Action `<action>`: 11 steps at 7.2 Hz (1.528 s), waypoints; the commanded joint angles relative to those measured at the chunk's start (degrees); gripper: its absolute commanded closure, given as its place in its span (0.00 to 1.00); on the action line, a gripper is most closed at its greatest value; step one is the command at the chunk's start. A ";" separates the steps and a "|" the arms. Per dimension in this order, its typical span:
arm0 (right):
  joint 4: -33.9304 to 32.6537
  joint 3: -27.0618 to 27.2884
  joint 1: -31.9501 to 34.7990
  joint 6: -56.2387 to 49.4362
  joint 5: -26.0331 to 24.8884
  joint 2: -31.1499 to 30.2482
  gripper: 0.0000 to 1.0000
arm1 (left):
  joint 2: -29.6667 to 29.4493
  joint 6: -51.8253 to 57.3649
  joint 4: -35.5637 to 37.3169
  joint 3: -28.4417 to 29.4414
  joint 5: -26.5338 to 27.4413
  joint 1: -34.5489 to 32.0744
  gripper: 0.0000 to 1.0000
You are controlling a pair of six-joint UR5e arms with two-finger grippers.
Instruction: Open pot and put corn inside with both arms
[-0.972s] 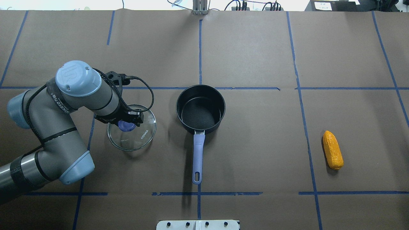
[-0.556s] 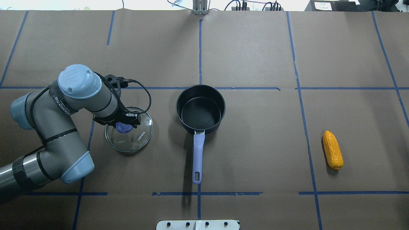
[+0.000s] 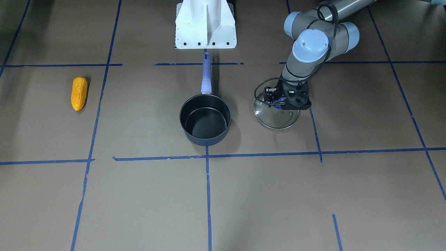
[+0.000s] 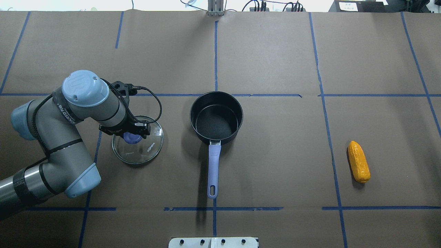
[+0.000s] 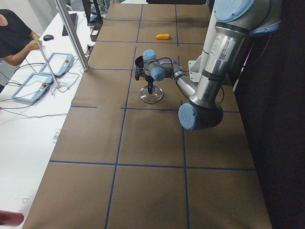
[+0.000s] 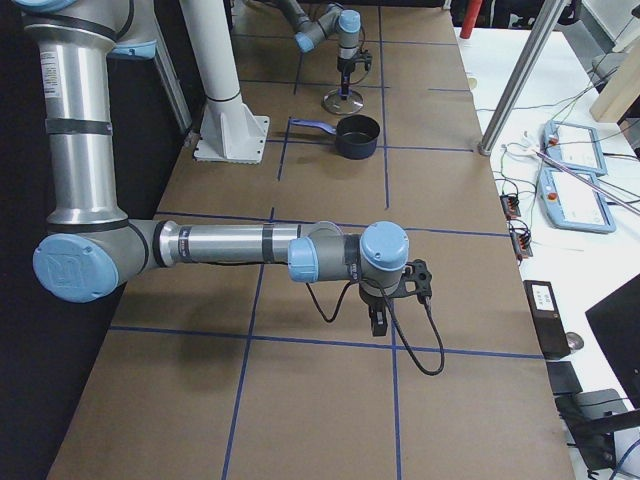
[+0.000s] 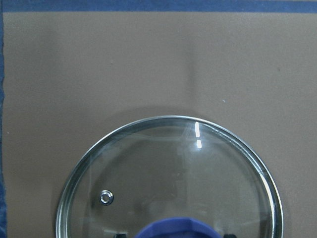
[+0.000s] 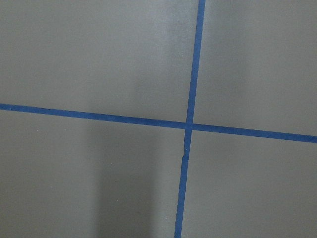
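The pot (image 4: 191,119) stands open and empty at the table's middle, with its lavender handle (image 4: 213,165) towards the robot. It also shows in the front view (image 3: 181,120). Its glass lid (image 4: 150,148) is to the pot's left, low at the table. My left gripper (image 4: 132,135) is shut on the lid's blue knob (image 4: 130,138), which shows at the bottom of the left wrist view (image 7: 173,229). The corn (image 4: 359,162) lies alone at the far right. My right gripper (image 6: 380,325) shows only in the exterior right view, far from the corn; I cannot tell its state.
Brown paper with blue tape lines (image 4: 215,51) covers the table. The white robot base (image 3: 205,24) is behind the pot's handle. The right wrist view holds only a tape cross (image 8: 189,125). An operator's table with tablets (image 5: 38,81) runs along the far side.
My left gripper has carried the lid a little further left, away from the pot, and lower towards the table. The pot and the corn have not moved.
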 commanded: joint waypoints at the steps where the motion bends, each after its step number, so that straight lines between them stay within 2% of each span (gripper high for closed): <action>1: 0.00 0.11 -0.01 0.01 0.20 0.00 0.01 | 0.57 0.01 -0.06 -0.01 0.00 0.08 0.10; 2: 0.00 0.20 -0.96 0.10 0.20 0.00 0.00 | 0.65 0.01 -0.06 -0.10 0.09 0.00 0.01; 7: 0.18 9.32 -10.62 19.40 0.03 0.00 0.00 | 0.48 -0.08 0.81 -2.82 -0.17 -1.58 0.00; 8: 2.00 10.39 -12.38 22.91 0.02 0.00 0.00 | 0.48 -0.08 0.81 -3.09 -0.18 -2.11 0.00; 9: 7.59 10.31 -15.10 30.43 -0.24 -0.09 0.00 | 0.48 -0.08 0.90 -3.09 -0.79 -2.72 0.00; 10: 13.91 10.22 -18.43 38.25 -1.02 -0.35 0.00 | 0.30 -0.08 3.08 -3.79 -3.84 -4.73 0.00; 11: 18.15 10.22 -22.20 44.85 -3.29 -0.35 0.00 | 0.22 0.10 7.01 -6.14 -4.56 -5.88 0.00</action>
